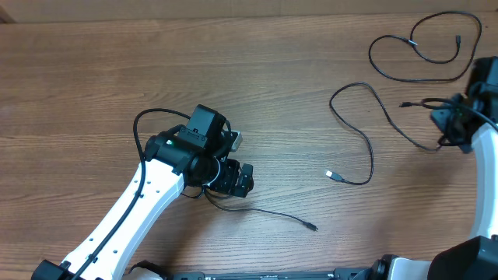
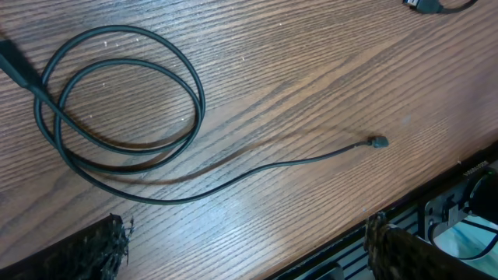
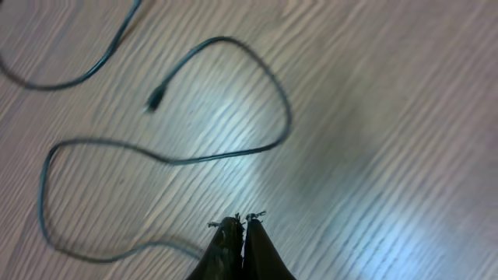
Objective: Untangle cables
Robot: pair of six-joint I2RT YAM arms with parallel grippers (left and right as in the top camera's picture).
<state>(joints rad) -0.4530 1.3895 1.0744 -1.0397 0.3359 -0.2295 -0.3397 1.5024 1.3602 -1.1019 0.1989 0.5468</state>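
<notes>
**Cable untangling: state at this frame**

Three thin black cables are seen on the wooden table [image 1: 233, 62], lying separately.

The first cable [image 2: 201, 101] is found under and beside the left arm. In the left wrist view it is coiled into a flat double loop, and one tail is run out across the grain to a small plug [image 2: 379, 141]. The left claw [image 2: 245, 253] is held above this cable with its fingers spread wide; nothing is gripped between them.

The second cable [image 1: 370, 159] is laid in an open loop in the right half of the table. One end is finished by a light-coloured plug [image 1: 333, 176] resting free on the wood, and the other run is led toward the right arm.

The third cable [image 1: 371, 56] is laid in a loose loop at the far right corner, well apart from the first.

The right claw [image 3: 243, 229] is pressed together. A cable is seen running right up to its tips in the right wrist view; whether it is pinched cannot be told.
</notes>
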